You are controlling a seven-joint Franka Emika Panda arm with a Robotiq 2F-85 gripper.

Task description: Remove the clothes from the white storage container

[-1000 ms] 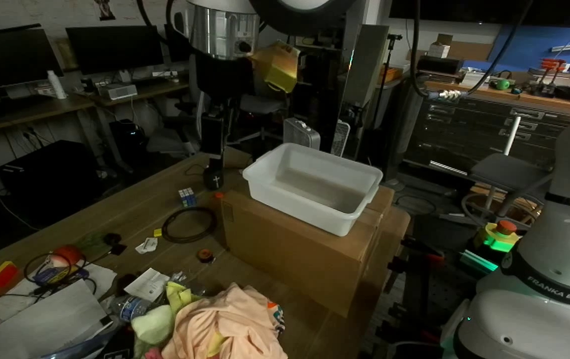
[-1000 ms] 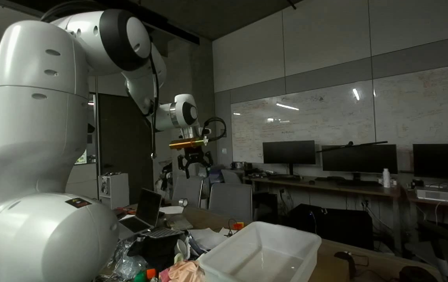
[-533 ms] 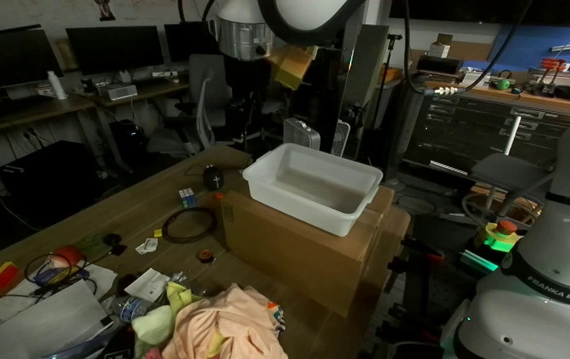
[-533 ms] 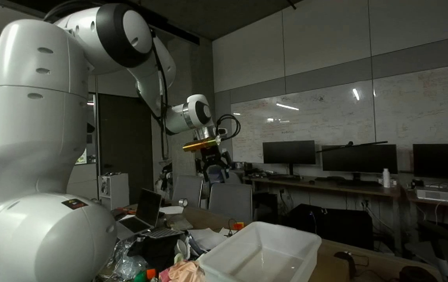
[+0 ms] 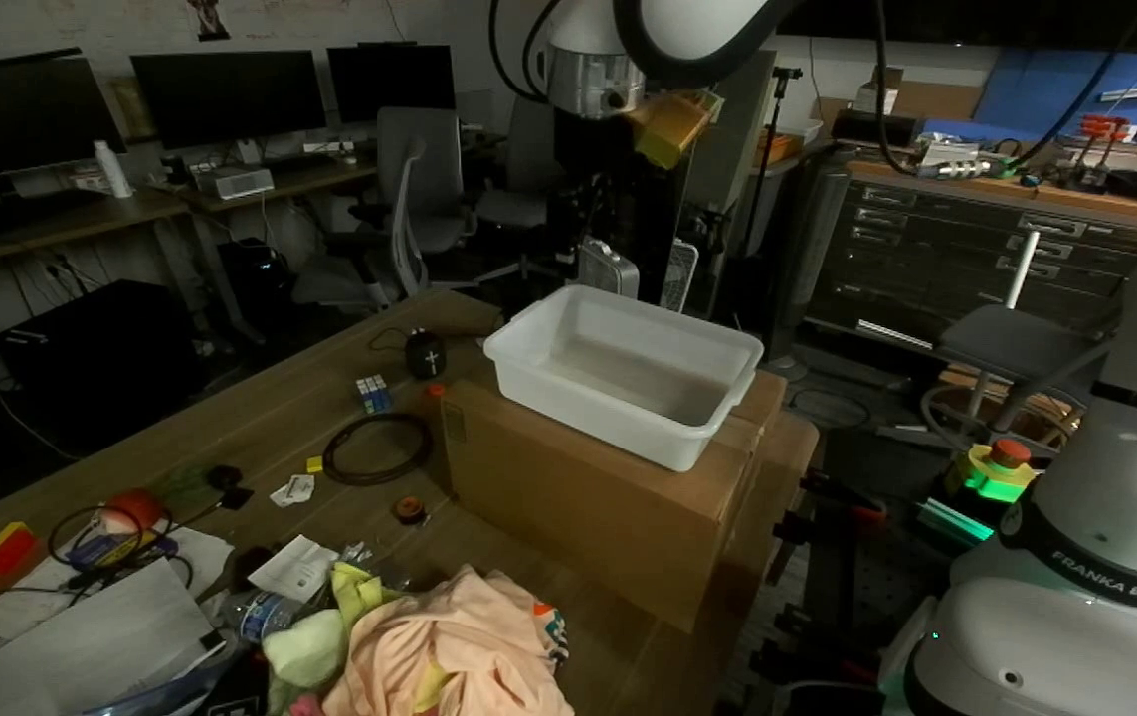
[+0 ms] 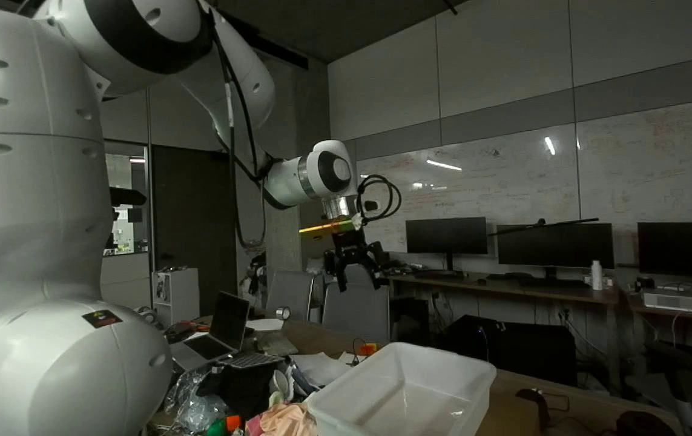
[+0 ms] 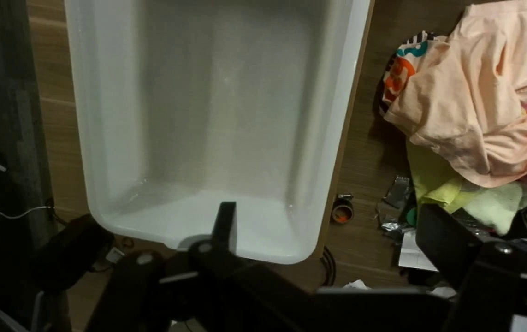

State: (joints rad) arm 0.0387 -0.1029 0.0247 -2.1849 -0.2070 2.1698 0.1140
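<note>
Room with monitors behind; wooden surface carries a cardboard box, white storage container on top.

Tool in mid-air, fingers spread wide apart, clear of the container. Container open side up; long axis runs along the box's own, top to bottom in the wrist view. Peach garment crumpled on the surface near the box, partly over yellow cloth; orange and teal print at its edge, wording too blurred to read. Legible: "FRANKA EMIKA" on the black band of the arm. White cross on a dark round object.
</note>
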